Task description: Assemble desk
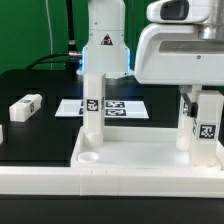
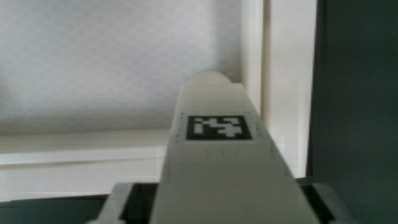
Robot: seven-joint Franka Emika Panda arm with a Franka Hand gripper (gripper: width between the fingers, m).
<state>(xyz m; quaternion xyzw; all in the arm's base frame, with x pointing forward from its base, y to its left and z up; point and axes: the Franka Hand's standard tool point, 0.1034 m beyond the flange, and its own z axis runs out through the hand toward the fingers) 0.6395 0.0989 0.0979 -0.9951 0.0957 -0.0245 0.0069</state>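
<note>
The white desk top (image 1: 130,158), a tray with a raised rim, lies in the foreground. One white tagged leg (image 1: 93,104) stands upright in its back corner on the exterior view's left. My gripper (image 1: 200,108) is shut on a second tagged leg (image 1: 207,127) and holds it upright at the front corner on the exterior view's right. I cannot tell whether this leg sits in its socket. In the wrist view the held leg (image 2: 221,150) runs out between my gripper's (image 2: 228,202) fingers, with the desk top's rim (image 2: 285,80) beyond it.
A loose white leg (image 1: 25,106) lies on the black table at the exterior view's left. The marker board (image 1: 118,107) lies flat behind the desk top. The arm's white base (image 1: 104,45) stands at the back. A low white rail (image 1: 110,190) runs along the front.
</note>
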